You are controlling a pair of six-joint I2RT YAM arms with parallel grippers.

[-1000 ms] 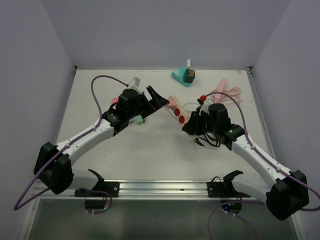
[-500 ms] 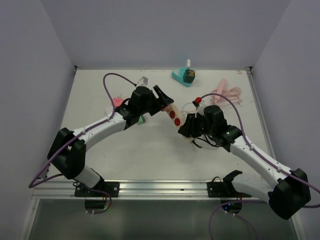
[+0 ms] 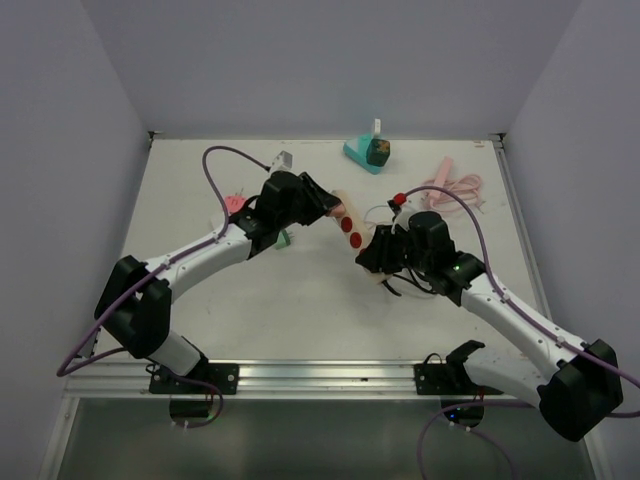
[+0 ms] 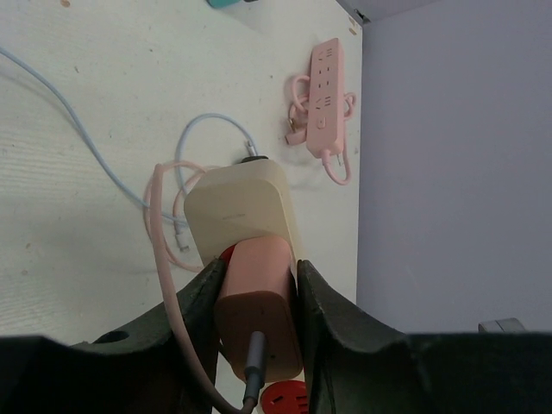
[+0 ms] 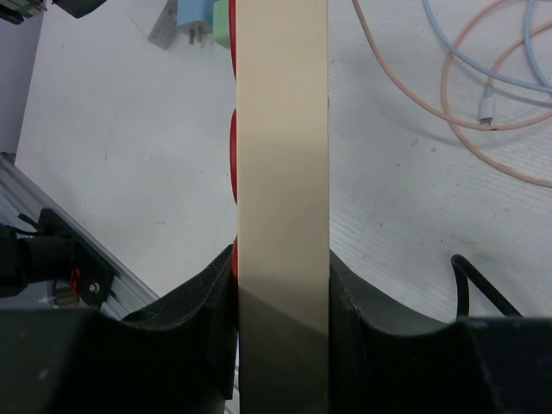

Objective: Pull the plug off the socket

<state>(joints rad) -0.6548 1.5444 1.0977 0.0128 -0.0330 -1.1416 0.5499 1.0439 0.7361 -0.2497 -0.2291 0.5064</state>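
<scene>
Tightly clamped from both ends, nothing pulled apart yet

The left gripper (image 4: 257, 267) is closed on a salmon-pink, block-shaped plastic plug (image 4: 259, 302). Its dark fingers (image 4: 200, 302) press against the plug's two sides, and a pink cable (image 4: 252, 362) leaves the plug's near end. The plug sits in the end of a long cream plastic socket strip (image 4: 240, 207), pressed against it with no gap showing. The right gripper (image 5: 282, 259) is clamped on the other end of that strip, with its black fingers (image 5: 207, 297) pressed against the strip's two opposite faces. In the top view the strip spans between the two grippers over the middle of the white table (image 3: 300, 300), and red round discs (image 3: 346, 225) show on its face. It is lifted clear of the table. A loose pink cable (image 5: 405, 86) and a light-blue cable (image 5: 483, 43) lie curled on the table just beside the strip. A small blue plug (image 5: 194, 15) lies beyond it on the other side. A pink power strip with coiled cord (image 4: 326, 82) lies near the right edge, and a teal plastic object (image 3: 362, 152) sits at the back.
</scene>
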